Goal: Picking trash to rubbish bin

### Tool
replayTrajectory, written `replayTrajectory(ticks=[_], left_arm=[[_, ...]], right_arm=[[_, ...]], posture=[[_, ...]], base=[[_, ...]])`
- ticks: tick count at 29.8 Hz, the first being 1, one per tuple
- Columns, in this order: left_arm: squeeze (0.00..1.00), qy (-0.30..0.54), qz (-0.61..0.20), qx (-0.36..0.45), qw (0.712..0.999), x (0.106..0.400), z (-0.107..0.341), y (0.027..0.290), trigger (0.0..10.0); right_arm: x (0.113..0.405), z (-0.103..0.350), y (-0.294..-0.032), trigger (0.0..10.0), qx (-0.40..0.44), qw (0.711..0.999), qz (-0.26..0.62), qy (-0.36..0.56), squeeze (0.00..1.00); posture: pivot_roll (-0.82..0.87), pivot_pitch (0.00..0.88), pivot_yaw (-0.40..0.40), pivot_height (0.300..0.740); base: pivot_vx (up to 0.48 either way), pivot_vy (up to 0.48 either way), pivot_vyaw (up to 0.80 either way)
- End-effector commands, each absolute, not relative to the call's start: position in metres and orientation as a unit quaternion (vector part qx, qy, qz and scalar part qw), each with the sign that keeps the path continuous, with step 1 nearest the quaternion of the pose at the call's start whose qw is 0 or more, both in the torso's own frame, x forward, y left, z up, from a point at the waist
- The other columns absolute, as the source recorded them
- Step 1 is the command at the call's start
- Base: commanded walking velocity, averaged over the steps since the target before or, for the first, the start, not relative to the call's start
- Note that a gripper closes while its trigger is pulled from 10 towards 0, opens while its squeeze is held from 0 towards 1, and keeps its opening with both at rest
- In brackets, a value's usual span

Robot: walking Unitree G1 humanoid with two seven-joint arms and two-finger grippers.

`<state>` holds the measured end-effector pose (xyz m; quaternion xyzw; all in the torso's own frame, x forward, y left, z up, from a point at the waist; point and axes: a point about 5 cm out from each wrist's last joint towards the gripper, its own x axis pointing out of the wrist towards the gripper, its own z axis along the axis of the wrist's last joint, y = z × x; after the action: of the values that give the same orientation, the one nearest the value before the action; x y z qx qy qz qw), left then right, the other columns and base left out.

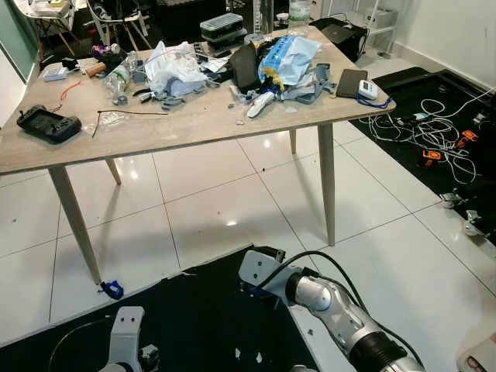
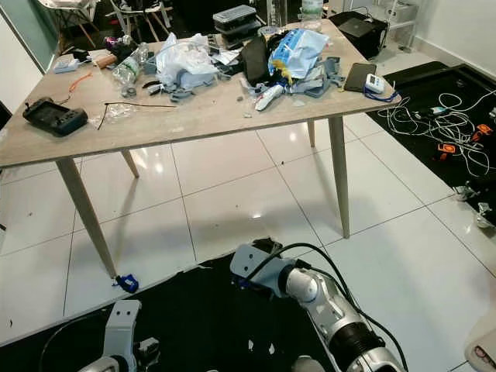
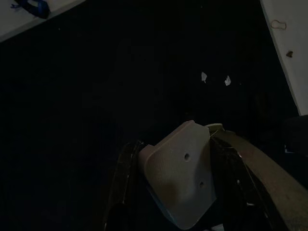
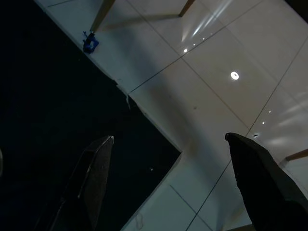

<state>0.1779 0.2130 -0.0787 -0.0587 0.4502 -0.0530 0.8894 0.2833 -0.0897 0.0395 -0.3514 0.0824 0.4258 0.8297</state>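
My right tool (image 4: pixel 168 183) hangs low over the edge where the black mat (image 1: pixel 209 310) meets the white floor tiles (image 1: pixel 201 209); its two fingers stand wide apart with nothing between them; my left tool (image 3: pixel 178 183) points down into the dark mat and I cannot tell how its fingers stand.

The trash sits well above and ahead of both tools, heaped on the bench (image 1: pixel 194 124); no rubbish bin is visible from here, so I judge the first risk is committing to a pick with nowhere found to drop it.

Other risks, as I read them: the heap mixes rubbish with kept things, so a loose grab could drag the black controller (image 1: pixel 48 124) or the dark phone-like slab (image 1: pixel 351 82) off the bench edge; the white cables (image 1: pixel 422 124) sprawl on the floor far off to the right tool's side and could snag a foot; the bench legs stand ahead of both tools and could catch an arm on approach.

Counts: one bench; three bench legs clearly seen, a fourth partly; one blue plastic bag (image 1: pixel 291 56); one pale plastic bag (image 1: pixel 172 68); one blue scrap (image 1: pixel 112 290) on the floor just ahead of the left tool; one controller.
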Motion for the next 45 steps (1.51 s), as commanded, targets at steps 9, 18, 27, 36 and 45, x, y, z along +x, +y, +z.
replayTrajectory(ticks=[9, 18, 27, 36, 45], left_arm=[[0.00, 0.463, -0.054, -0.051, 0.883, 0.1720, -0.0810, 0.2164, 10.0], [0.00, 0.461, -0.054, -0.057, 0.884, 0.1725, -0.0816, 0.2124, 10.0], [0.00, 0.462, -0.054, -0.059, 0.883, 0.1713, -0.0823, 0.2113, 10.0], [0.00, 0.464, -0.059, -0.055, 0.882, 0.1702, -0.0827, 0.2114, 10.0], [0.00, 0.466, -0.056, -0.062, 0.881, 0.1642, -0.0857, 0.2086, 10.0]], right_arm=[[0.2840, 0.0399, -0.0852, 10.0, -0.344, 0.831, 0.430, 0.077, 0.00], [0.2850, 0.0398, -0.0870, 10.0, -0.344, 0.831, 0.430, 0.076, 0.00], [0.2846, 0.0397, -0.0871, 10.0, -0.343, 0.831, 0.431, 0.076, 0.00], [0.2839, 0.0397, -0.0859, 10.0, -0.342, 0.831, 0.431, 0.074, 0.00], [0.2793, 0.0396, -0.0888, 10.0, -0.340, 0.832, 0.433, 0.071, 0.00]], posture=[[-0.08, 0.078, 0.145, 0.740], [-0.07, 0.074, 0.134, 0.740], [-0.08, 0.076, 0.135, 0.740], [-0.07, 0.083, 0.144, 0.740], [-0.06, 0.096, 0.082, 0.740]], base=[[0.000, 0.000, 0.00], [0.000, 0.000, 0.00], [0.000, 0.000, 0.00], [0.000, 0.000, 0.00], [0.000, 0.000, 0.00]])
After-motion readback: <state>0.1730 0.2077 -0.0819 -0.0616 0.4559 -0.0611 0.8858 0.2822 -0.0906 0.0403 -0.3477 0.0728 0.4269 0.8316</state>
